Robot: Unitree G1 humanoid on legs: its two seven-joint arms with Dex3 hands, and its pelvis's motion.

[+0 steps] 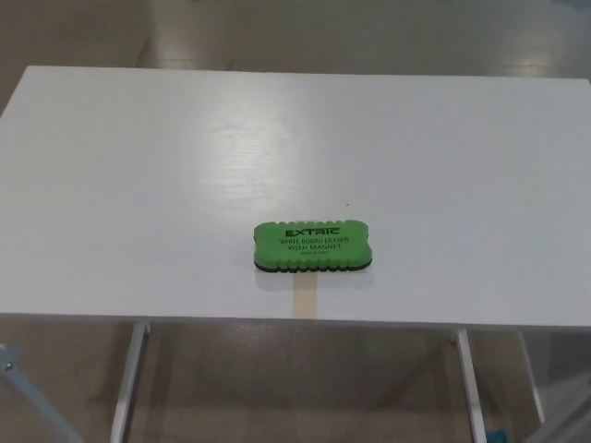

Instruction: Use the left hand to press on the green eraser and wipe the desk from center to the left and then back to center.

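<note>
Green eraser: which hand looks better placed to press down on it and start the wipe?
Neither hand is in view, so position favours none. The green eraser lies flat near the front edge of the white desk, about mid-width. The wipe runs toward the robot's left over bare desk, so the left hand probably suits better.

head view looks down on desk (138, 185)

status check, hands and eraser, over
Both hands out of view. Green eraser flat on white desk, near front edge, untouched. Nothing in the way leftward.
</note>
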